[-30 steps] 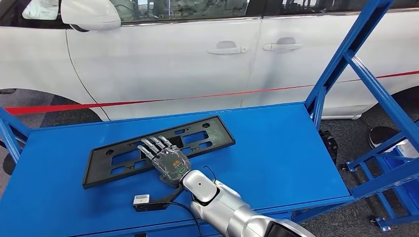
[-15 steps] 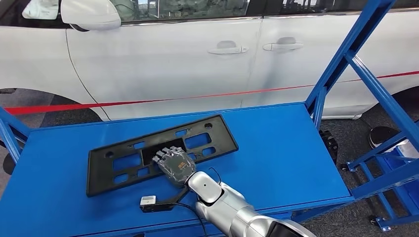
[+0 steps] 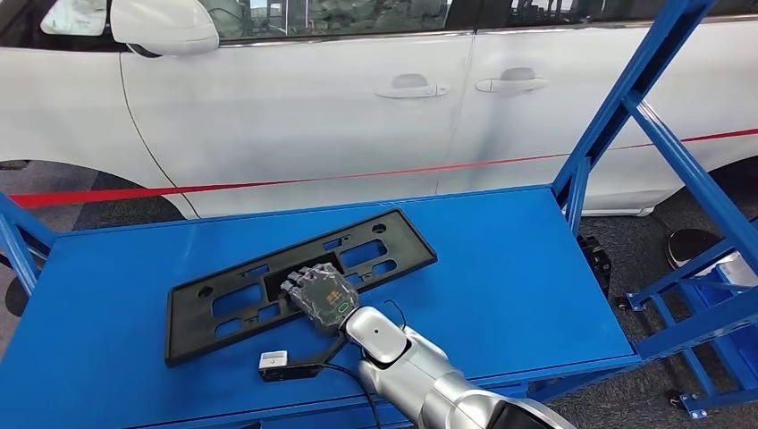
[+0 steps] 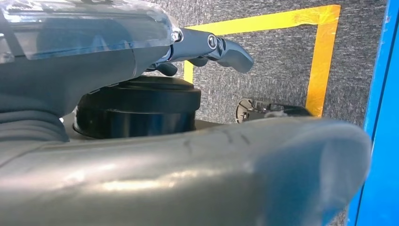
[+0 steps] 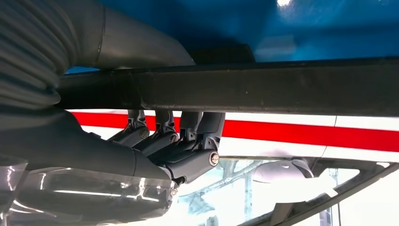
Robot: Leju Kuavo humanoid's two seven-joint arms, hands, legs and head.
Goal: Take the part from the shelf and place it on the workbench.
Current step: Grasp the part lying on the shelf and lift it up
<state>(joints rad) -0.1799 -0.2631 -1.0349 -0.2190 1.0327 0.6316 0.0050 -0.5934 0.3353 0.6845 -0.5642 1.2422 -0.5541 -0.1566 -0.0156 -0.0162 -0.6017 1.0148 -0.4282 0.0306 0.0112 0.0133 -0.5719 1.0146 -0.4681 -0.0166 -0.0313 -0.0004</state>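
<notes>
The long flat black plastic plate with cut-out slots (image 3: 299, 281) lies on the flat blue metal workbench top (image 3: 501, 268), running from about 8 o'clock to 2 o'clock. The silver robot right hand (image 3: 320, 295) lies on the plate's middle, at its near edge, with the fingers (image 5: 188, 127) hooked over the plate's bar. The large white car (image 3: 357, 98) stands behind the workbench, at 12 o'clock. The slanted blue metal frame (image 3: 661, 134) rises at 3 o'clock beside the workbench.
</notes>
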